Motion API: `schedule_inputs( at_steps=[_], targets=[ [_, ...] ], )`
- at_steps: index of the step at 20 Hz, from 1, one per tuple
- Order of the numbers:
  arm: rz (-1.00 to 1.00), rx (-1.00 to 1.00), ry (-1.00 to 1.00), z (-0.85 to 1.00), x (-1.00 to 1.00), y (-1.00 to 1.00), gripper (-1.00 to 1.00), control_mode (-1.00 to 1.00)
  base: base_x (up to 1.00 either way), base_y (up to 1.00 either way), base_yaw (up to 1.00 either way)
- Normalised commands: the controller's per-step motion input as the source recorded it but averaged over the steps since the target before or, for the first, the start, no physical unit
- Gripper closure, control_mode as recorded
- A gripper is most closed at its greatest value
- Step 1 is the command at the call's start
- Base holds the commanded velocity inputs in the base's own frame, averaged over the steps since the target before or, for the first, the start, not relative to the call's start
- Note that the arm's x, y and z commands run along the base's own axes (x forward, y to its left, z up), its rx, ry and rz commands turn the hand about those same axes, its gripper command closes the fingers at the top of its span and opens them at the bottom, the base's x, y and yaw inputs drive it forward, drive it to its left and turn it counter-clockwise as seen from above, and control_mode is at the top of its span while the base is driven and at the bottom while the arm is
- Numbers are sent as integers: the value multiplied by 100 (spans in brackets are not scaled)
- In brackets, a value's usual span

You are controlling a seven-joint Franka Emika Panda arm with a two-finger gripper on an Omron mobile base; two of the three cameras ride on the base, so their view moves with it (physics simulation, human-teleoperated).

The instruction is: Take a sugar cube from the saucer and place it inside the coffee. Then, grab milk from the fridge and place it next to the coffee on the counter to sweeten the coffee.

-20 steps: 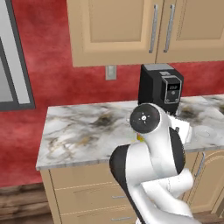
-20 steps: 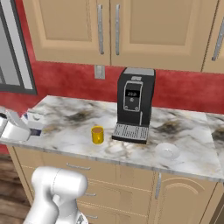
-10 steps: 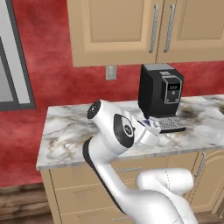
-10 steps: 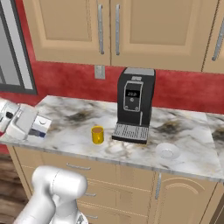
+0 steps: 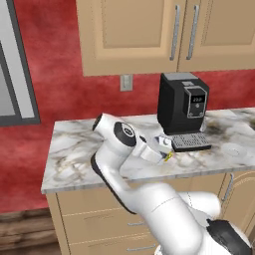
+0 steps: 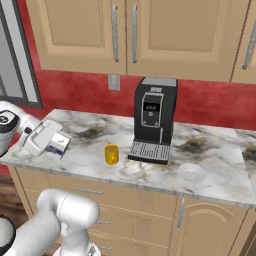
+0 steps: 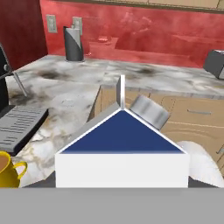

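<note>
Beige wall cabinets (image 6: 125, 35) are hanging above the marble bench (image 6: 210, 155), and the black coffee machine (image 6: 154, 120) is standing at the back of the bench against the red wall. This machine serves as the landmark. Tan drawers (image 6: 95, 192) are running beneath the bench front.

The white arm (image 5: 112, 149) is reaching across the bench toward the machine's left side. Its gripper (image 6: 59, 143) is pinching the milk carton (image 6: 56, 142), a white carton with a dark blue band, and carrying it tilted above the bench, well to the left of the machine. In the hand view the milk carton (image 7: 122, 148) is sitting right at the gripper, its blue gabled top and grey cap facing the camera.

The yellow coffee mug (image 6: 111, 154) is standing on the bench just left of the machine's drip tray, between the machine and the carton, apart from both. A small white saucer (image 6: 192, 173) is lying on the bench to the right of the machine, near the front edge.
</note>
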Motion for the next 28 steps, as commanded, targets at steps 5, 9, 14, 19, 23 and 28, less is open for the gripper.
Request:
schedule_inputs(
  at_steps=[5,9,14,19,23,28],
  targets=[
    [0,-16,-4,-55,37,-9,100,-100,0,0,0],
    [0,-14,0,-27,23,-31,100,-100,0,0,0],
    [0,-1,3,-17,38,-14,100,-100,0,0,0],
    [-2,0,6,-22,46,0,100,-100,0,0,0],
    [-4,0,0,-34,50,4,100,-100,0,0,0],
    [-9,-4,0,-39,43,32,100,-100,0,0,0]
  ],
)
